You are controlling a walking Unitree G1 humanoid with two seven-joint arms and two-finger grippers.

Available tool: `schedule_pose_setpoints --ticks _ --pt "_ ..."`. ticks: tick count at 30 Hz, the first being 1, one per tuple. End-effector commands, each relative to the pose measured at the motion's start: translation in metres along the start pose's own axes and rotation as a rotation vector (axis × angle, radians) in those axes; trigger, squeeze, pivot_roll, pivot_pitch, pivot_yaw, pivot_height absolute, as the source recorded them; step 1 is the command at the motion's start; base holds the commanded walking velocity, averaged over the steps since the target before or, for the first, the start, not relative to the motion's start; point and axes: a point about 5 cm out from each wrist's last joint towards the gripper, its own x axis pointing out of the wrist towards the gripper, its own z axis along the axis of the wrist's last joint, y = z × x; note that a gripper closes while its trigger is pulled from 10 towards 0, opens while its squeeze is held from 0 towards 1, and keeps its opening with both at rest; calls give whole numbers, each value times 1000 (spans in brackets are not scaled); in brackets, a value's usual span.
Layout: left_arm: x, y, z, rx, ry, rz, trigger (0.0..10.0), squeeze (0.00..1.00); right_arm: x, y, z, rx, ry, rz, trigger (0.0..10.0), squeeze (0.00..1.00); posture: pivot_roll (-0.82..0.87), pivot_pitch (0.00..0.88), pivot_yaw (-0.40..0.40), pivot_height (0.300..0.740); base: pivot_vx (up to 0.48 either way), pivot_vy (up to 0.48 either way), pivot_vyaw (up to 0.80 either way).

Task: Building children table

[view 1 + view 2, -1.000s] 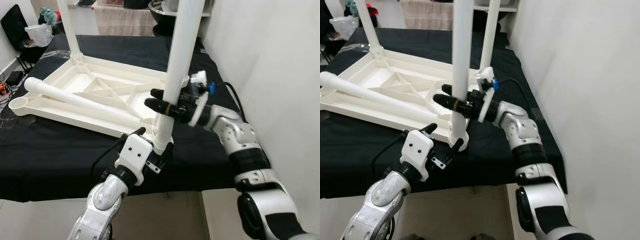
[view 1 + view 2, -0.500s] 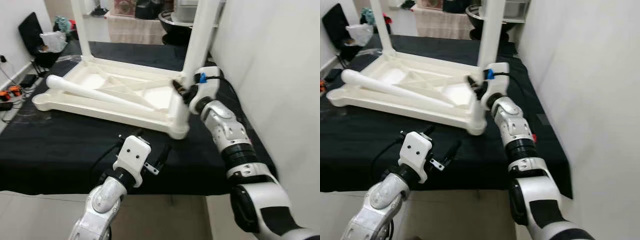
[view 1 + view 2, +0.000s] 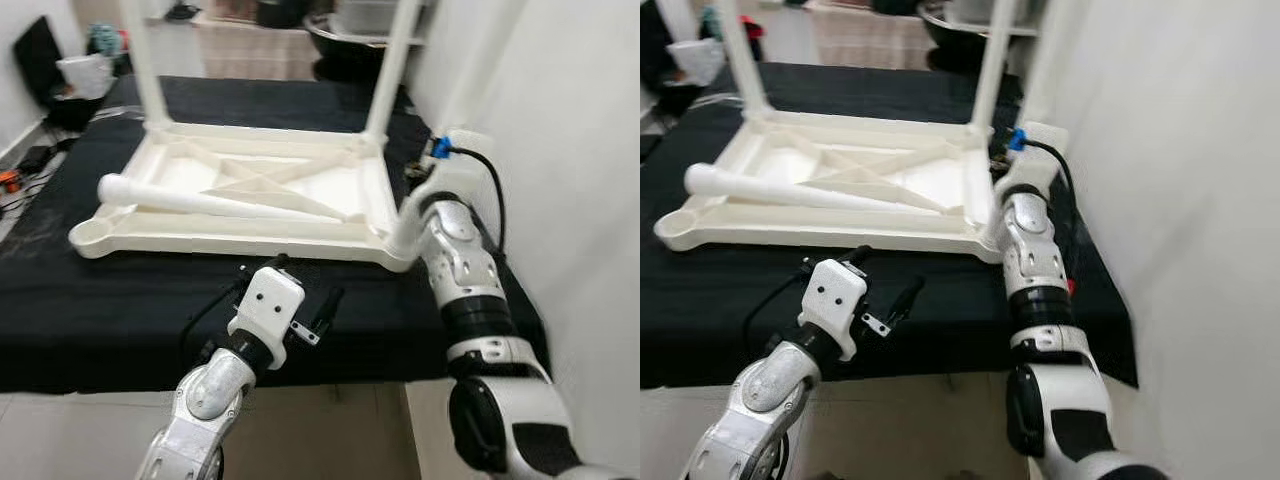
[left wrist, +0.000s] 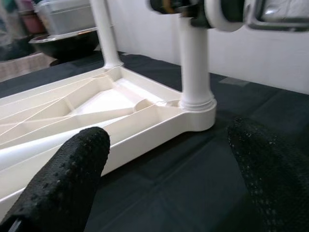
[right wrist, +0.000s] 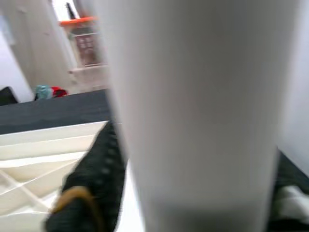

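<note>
Tabletop (image 3: 250, 190) upside down; right hand (image 4: 188, 7) grips corner leg (image 4: 194, 63).

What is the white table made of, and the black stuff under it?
The upside-down table top looks like moulded plastic: smooth, slightly glossy cream, with thin ribs crossing its underside. The black cover beneath looks like cloth or soft sheet, matt with creases, though I can't tell which.

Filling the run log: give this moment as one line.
right gripper: shut on near-right leg | left gripper: open, above black cloth | tabletop: upside down | loose leg: lying in it
</note>
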Motion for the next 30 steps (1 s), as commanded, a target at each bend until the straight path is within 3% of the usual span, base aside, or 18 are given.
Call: schedule_pose_setpoints --ticks 1,3,4,5,6,9,11,13,19,20,21,22,25,30 --pt "-1 -1 -4 9 17 -7 10000 0 3 7 5 13 -28 57 10000 1000 59 37 -92 740 0 0 0" --pt "-2 0 -5 9 20 -2 10000 0 5 -6 8 66 -32 45 10000 1000 62 36 -94 740 0 0 0" --pt "-1 0 -5 7 18 0 10000 0 4 -5 7 117 6 126 10000 1000 64 41 -91 740 0 0 0" --pt "-1 0 -5 7 18 0 10000 0 4 -5 7 117 6 126 10000 1000 64 41 -91 740 0 0 0" --pt "-1 0 -4 6 14 1 10000 0 -1 3 3 201 84 354 10000 0 63 39 -93 740 0 0 0" --pt "0 2 -4 10 13 1 10000 0 -22 16 1 235 137 751 10000 0 63 45 -90 740 0 0 0" --pt "0 2 -4 10 13 1 10000 0 -22 16 1 235 137 751 10000 0 63 45 -90 740 0 0 0" --pt "0 2 -3 13 12 2 10000 0 -46 18 0 243 147 1096 10000 0 68 45 -93 740 0 0 0" --pt "-1 1 -2 9 10 8 10000 0 -56 22 4 297 167 1290 10000 0 66 48 -92 740 0 0 0" --pt "0 1 -2 8 9 6 10000 0 -53 26 3 285 174 1283 9255 0 67 47 -91 740 0 0 0" --pt "0 1 -2 8 9 6 10000 0 -53 26 3 285 174 1283 9255 0 67 47 -91 740 0 0 0" --pt "0 0 -2 8 8 3 10000 0 -49 30 0 267 188 1265 0 0 68 53 -93 740 0 0 0" --pt "3 1 2 16 -6 -2 10000 0 -45 37 -6 236 208 1227 0 0 74 54 -97 740 0 0 0" --pt "3 2 1 22 0 5 10000 0 -36 36 -16 124 199 1048 0 0 71 51 -99 740 0 0 0"
